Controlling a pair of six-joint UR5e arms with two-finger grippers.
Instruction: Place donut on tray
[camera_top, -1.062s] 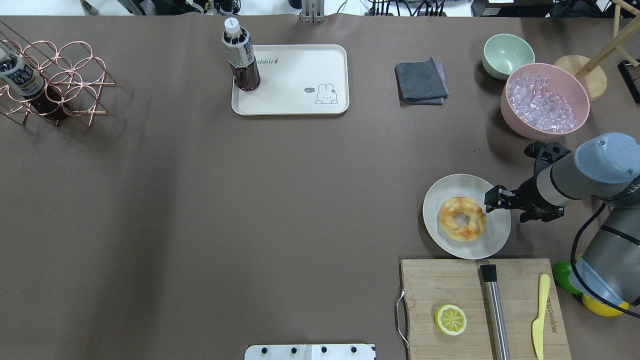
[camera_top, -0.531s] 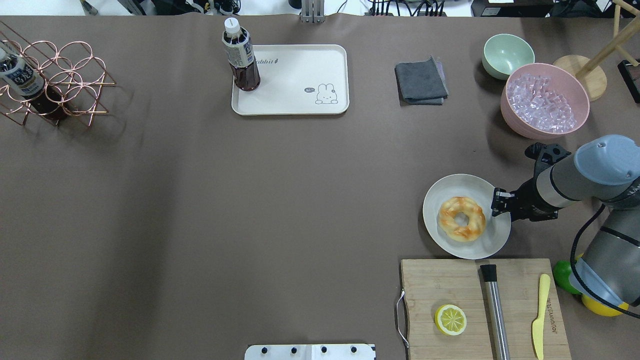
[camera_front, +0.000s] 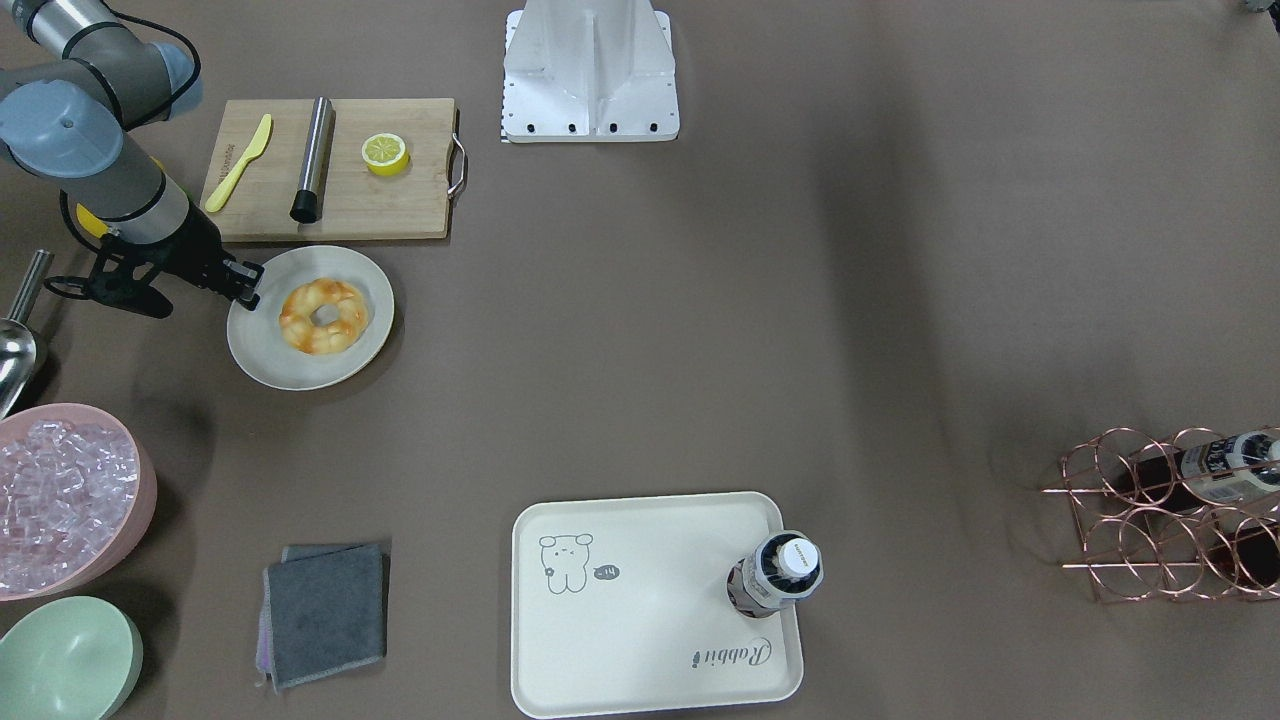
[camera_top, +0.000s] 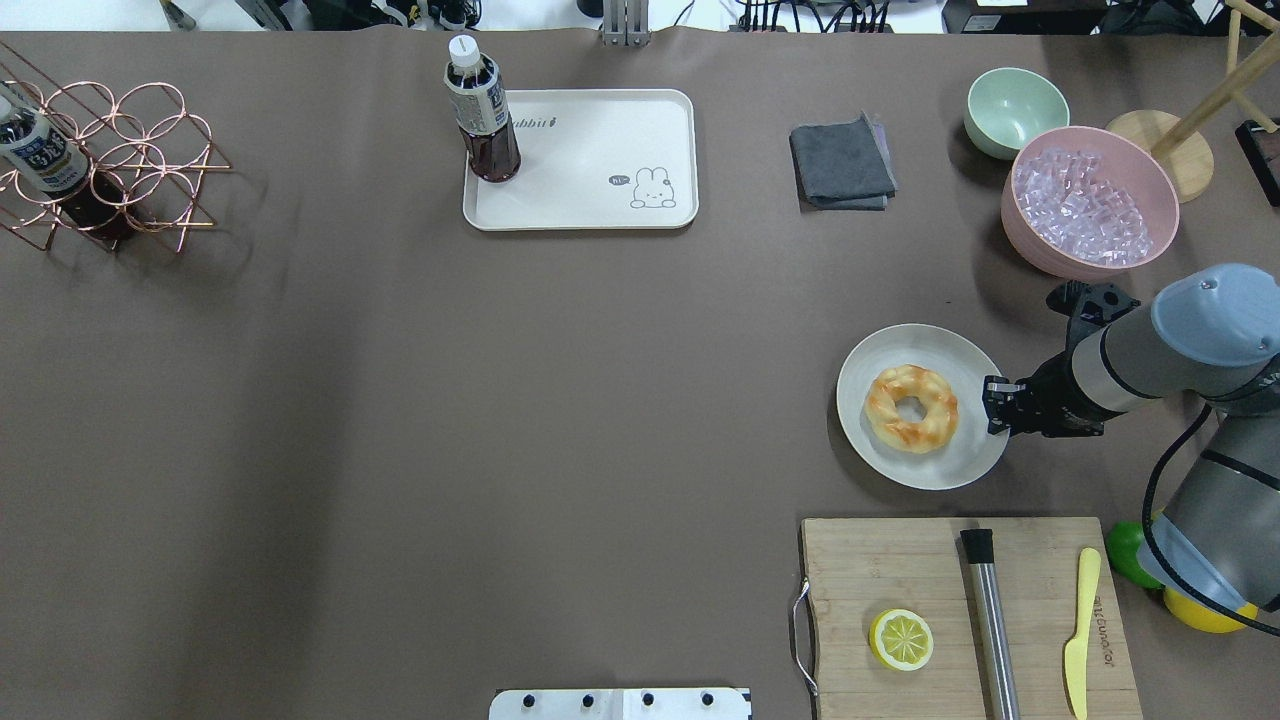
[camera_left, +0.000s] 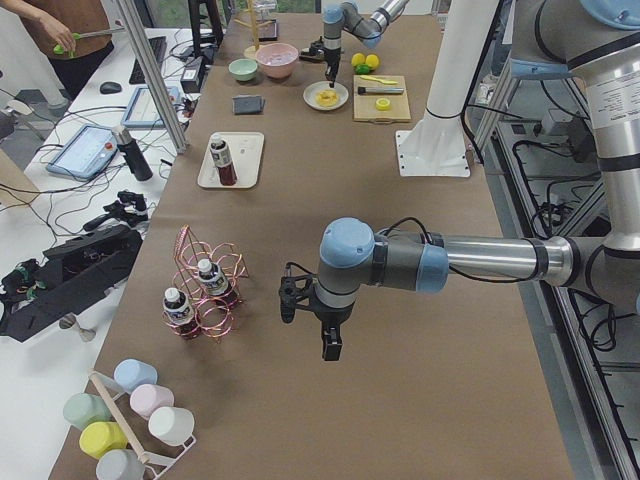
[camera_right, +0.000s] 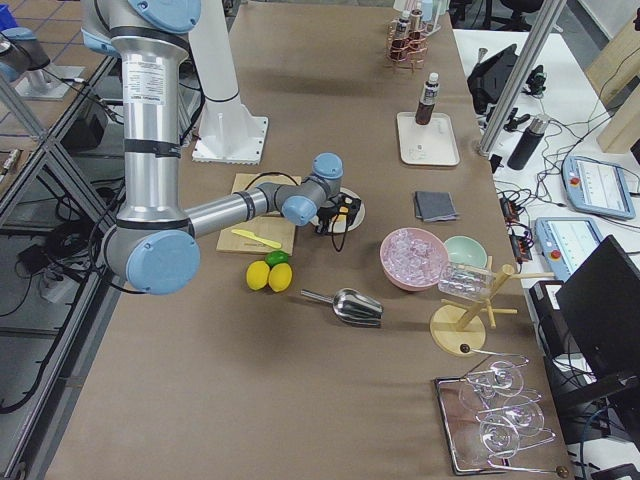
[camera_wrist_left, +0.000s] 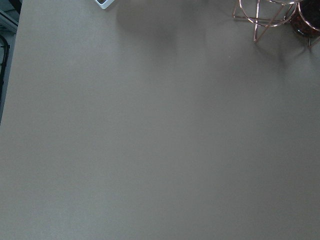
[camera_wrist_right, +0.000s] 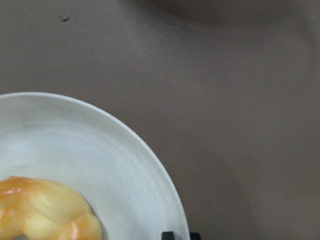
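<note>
Brown tabletop (camera_top: 500, 400) is carrying the donut (camera_top: 911, 408) on a round plate (camera_top: 880, 352), well apart from the tray (camera_top: 600, 150), and I am seeing the right gripper (camera_top: 990, 405) pinching that plate's rim (the left gripper (camera_left: 327, 350) is empty), so I am judging it should let go and straddle the ring itself.

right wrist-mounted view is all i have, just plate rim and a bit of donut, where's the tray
Observer: The tray lies at the table's far side, toward the robot's left, well apart from the plate.
Operator: anything on it
Observer: A bottle stands upright on one corner; the end with the drawing is free.
Operator: is my pincer on the donut
Observer: No. The right pincer is at the plate's rim, beside the donut, which lies flat on the plate.
</note>
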